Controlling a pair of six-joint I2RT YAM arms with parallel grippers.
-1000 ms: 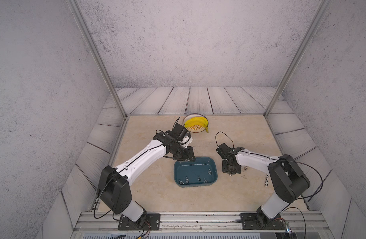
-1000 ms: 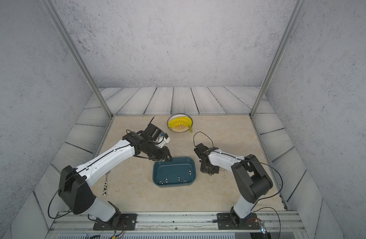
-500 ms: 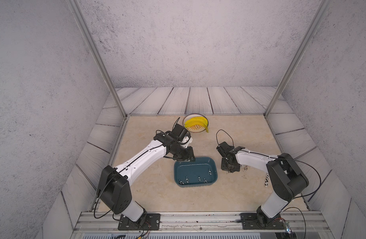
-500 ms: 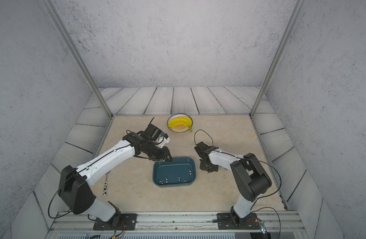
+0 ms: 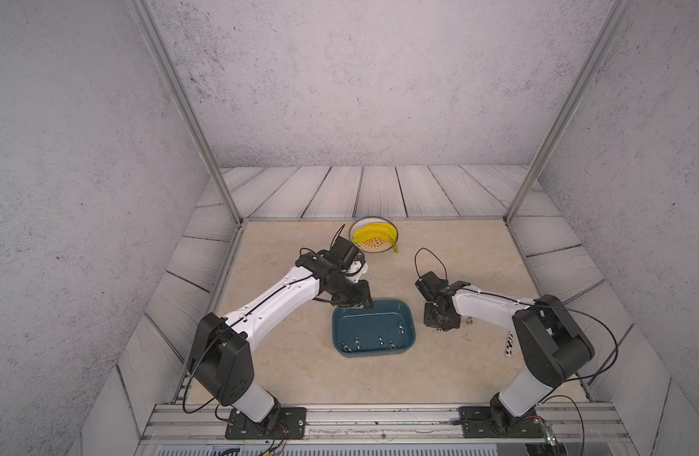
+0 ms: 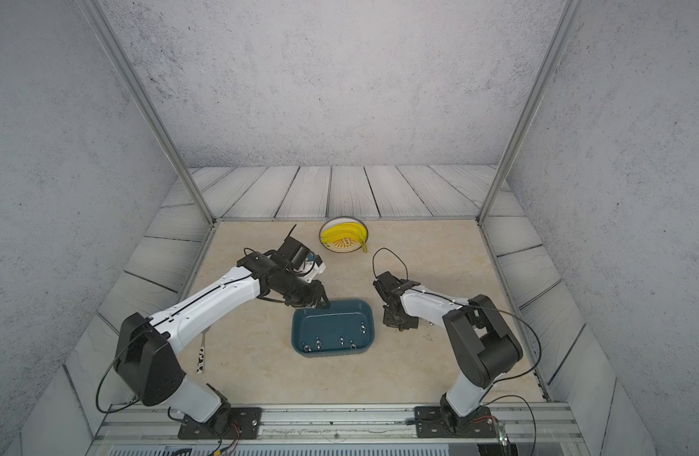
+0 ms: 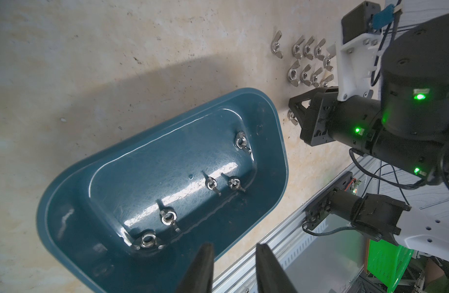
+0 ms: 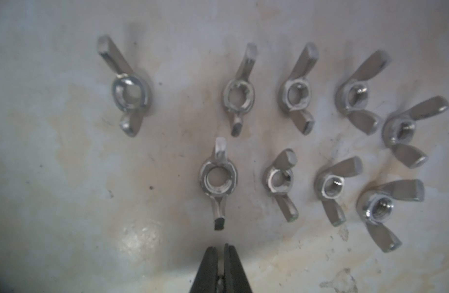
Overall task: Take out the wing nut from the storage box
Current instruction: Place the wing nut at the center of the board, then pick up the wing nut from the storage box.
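**Five left in the box, right arm at the drop-off rows**

The right gripper (image 8: 220, 247) hangs low over the table (image 5: 300, 367), just beside the storage box (image 5: 363, 321). Its jaws are pinched almost together, with only a sliver between them. There's a glint of metal deep in that sliver, and whether it's a held wing I can't tell. Ahead of it, nine set-out nuts (image 8: 217, 178) lie in two loose rows, close together but none touching.

In the box, five wing nuts (image 7: 211, 183) remain. Four are strung along the wall nearest the robot's base, and a lone nut (image 7: 241, 142) sits off toward the right arm's side. The left gripper (image 7: 233, 256) hovers over the box's far corner on its own side, fingers parted and nothing between them.

My read is that this is the drop-off. Done well, the jaws part only when low, then the arm rises straight up so nothing clips the neighbours.

For the next pick, the lone nut looks the best bet, being nearest the right arm.
- Turn the wrist so the jaws straddle a raised wing.
- Come straight down and close.
- Lift clear of the rim before swinging across.

The four by the wall look tighter, and a finger could jam there. If the box slides, the left gripper is well placed to steady its rim.
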